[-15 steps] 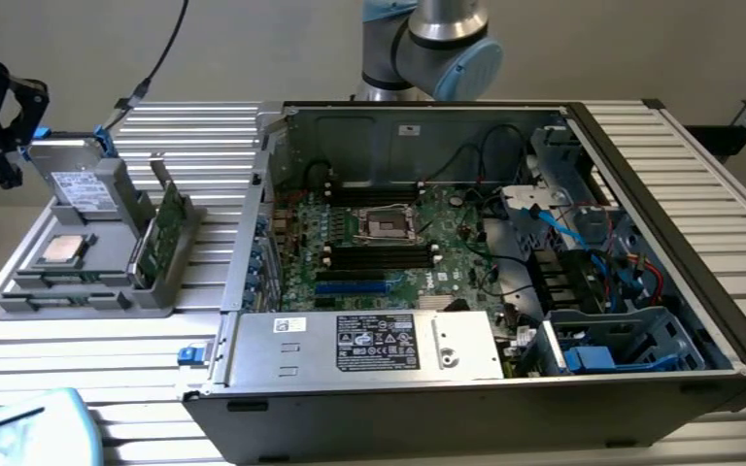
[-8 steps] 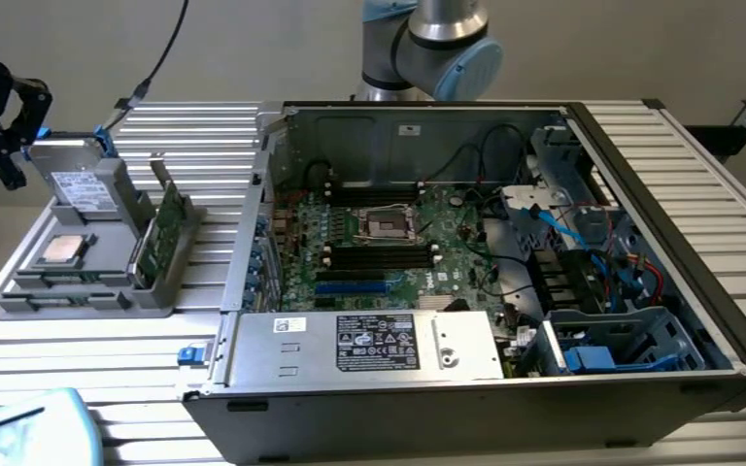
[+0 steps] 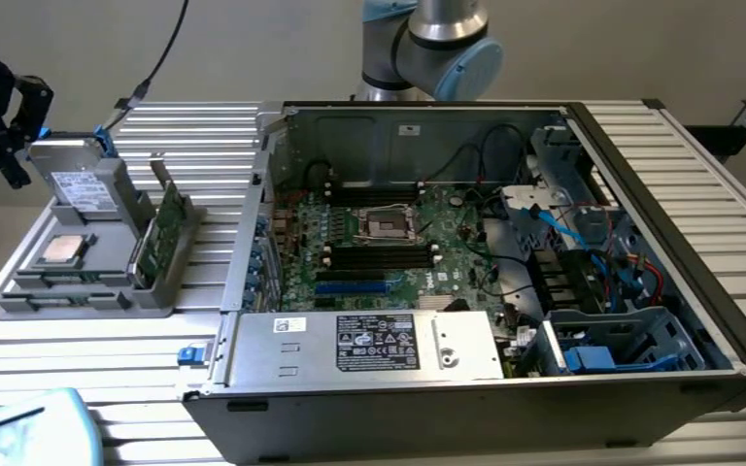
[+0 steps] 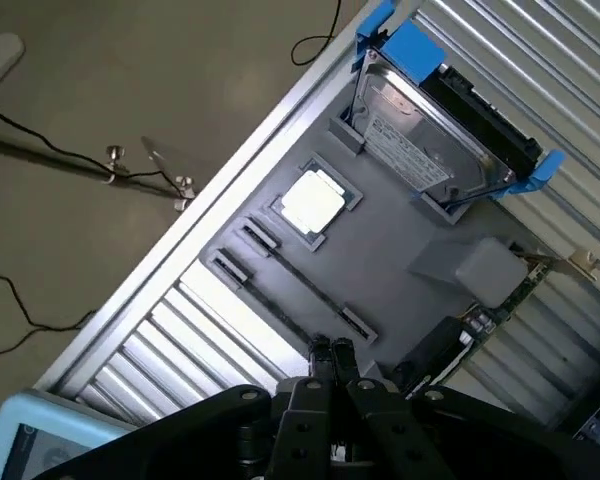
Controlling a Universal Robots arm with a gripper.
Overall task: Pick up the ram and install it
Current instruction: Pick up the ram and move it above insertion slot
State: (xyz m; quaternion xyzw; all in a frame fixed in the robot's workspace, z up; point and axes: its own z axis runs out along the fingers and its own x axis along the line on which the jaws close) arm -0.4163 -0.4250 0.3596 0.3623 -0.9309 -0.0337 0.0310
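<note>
- Reaching for the ram (image 3: pixel 168 231) is, we judge, the step in hand. The gripper (image 4: pixel 330 348) hangs over the grey tray (image 4: pixel 400 255) with its fingertips pressed together, holding nothing.
- To do it well, we would part the jaws before any descent and set them across the stick's thin faces. We would then pinch the upper edge near its middle, so the stick lifts straight out without twisting.
- We would also keep clear of the drive (image 3: pixel 82 184) and the processor (image 3: pixel 62 249), which share the tray.
- The ram stands on its long edge along the end of the tray nearest the processor, well apart from the motherboard slots (image 3: pixel 373 254).
- It is a long, thin green board with dark chips in a row. In the wrist view we see it from above, so we cannot say how deep it sits.
</note>
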